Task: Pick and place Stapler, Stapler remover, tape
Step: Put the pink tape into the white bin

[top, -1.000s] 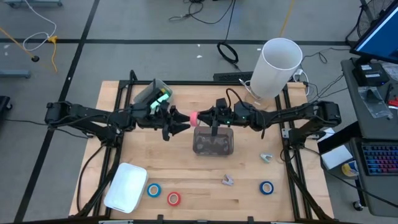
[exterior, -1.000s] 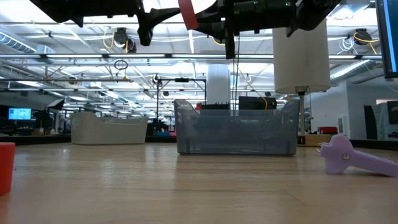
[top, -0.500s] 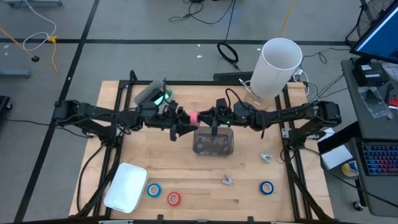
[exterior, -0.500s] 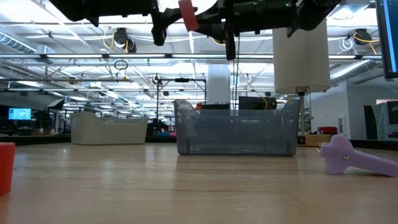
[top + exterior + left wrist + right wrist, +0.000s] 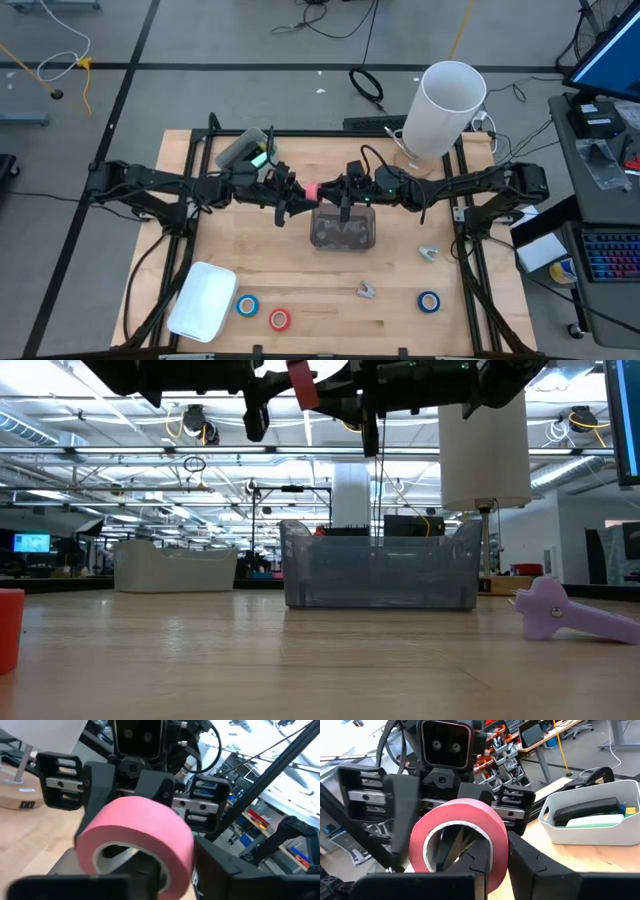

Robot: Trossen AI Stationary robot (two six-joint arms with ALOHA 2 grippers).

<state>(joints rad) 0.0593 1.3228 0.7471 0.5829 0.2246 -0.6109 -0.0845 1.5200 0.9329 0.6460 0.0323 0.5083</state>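
Note:
A pink tape roll (image 5: 312, 189) hangs high above the table between my two grippers, which meet level at mid-table. My left gripper (image 5: 298, 190) comes from the left and is closing on it. My right gripper (image 5: 326, 188) comes from the right and is shut on it. Both wrist views show the pink tape roll (image 5: 137, 840) (image 5: 460, 832) close up. On the table lie a blue roll (image 5: 247, 305), a red roll (image 5: 279, 319), another blue roll (image 5: 428, 301), the purple stapler remover (image 5: 366, 290) and the small mint-green stapler (image 5: 428, 253). My left gripper has one finger inside the roll's hollow core and one outside. It comes level from the table's left. The roll is lifted clear. My right gripper pinches the roll's wall (image 5: 496, 851), one finger inside the hollow core and one outside. It comes level from the table's right. The roll is held clear of the table, its open side facing the right wrist camera.
A clear plastic bin (image 5: 343, 228) stands on the table just near of the grippers. A white tray (image 5: 203, 300) lies at the near left. A tall white cylinder (image 5: 448, 108) stands at the far right corner.
My left gripper has gone toward the table's right edge up to the pink roll. Its wide-open fingers are now closing on the roll's wall. My right gripper and the roll have kept still.

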